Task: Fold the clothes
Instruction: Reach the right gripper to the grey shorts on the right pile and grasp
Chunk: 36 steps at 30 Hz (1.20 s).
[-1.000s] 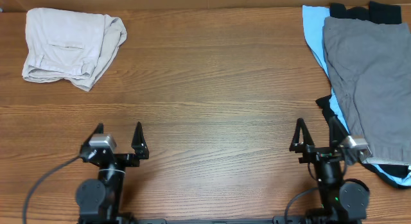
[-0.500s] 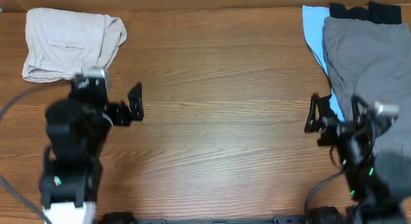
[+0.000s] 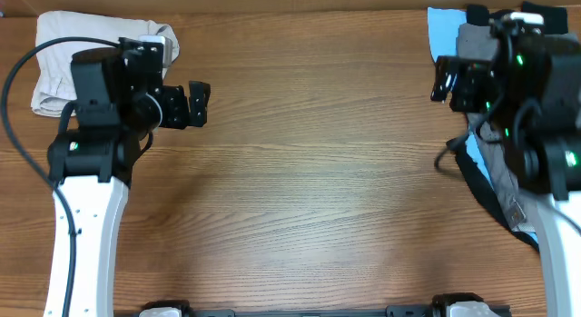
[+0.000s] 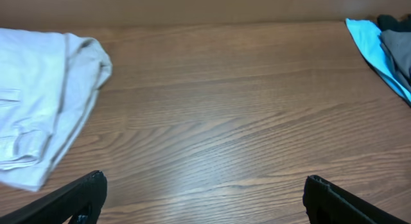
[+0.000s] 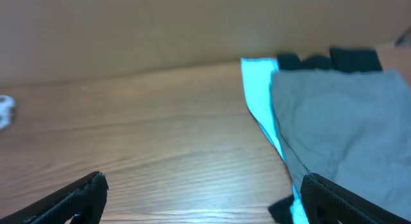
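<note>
Though both arms are raised above the wooden desk (image 3: 318,172), neither has hold of anything. The left end effector (image 4: 203,185) stands wide open: in its wrist view the two dark fingers (image 4: 74,198) show only at the lower corners, with bare wood grain between them and no cloth touching either one. From overhead it hangs at the far left of the desk, just to the right of a folded beige garment (image 3: 64,54) lying in the far left corner; the arm's body covers part of that garment, and whether any part of the arm touches it cannot be told.

The right end effector (image 5: 203,185) is spread just as wide, its fingers again at the lower corners of its own view, with nothing gripped. It faces the far right of the desk, where the grey shorts (image 5: 340,128) lie flat and unfolded on top of a light-blue garment (image 5: 260,102), whose edge shows as a strip along their left side. A black garment (image 5: 327,60) shows beyond the shorts' far edge. The right-hand finger shows just beside the near part of the shorts, but is well above them and not touching them. Overhead, the right arm hides much of the pile. A small blurred white object (image 5: 5,112) sits at the left edge of the right wrist view
</note>
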Each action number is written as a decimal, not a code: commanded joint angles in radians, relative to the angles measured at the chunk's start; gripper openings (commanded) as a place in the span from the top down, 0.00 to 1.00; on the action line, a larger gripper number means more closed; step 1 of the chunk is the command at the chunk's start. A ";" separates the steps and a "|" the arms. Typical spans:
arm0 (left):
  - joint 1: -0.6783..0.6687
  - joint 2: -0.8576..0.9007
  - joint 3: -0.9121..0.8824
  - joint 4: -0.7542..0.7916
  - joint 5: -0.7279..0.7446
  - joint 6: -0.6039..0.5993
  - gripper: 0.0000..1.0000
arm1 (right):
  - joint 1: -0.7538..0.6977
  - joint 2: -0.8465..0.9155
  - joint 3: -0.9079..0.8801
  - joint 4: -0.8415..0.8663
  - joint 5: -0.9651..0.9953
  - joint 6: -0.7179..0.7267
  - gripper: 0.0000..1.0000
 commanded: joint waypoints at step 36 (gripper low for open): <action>-0.113 0.317 0.023 0.153 0.137 0.100 0.00 | -1.073 0.734 0.009 0.013 -0.198 -0.260 0.10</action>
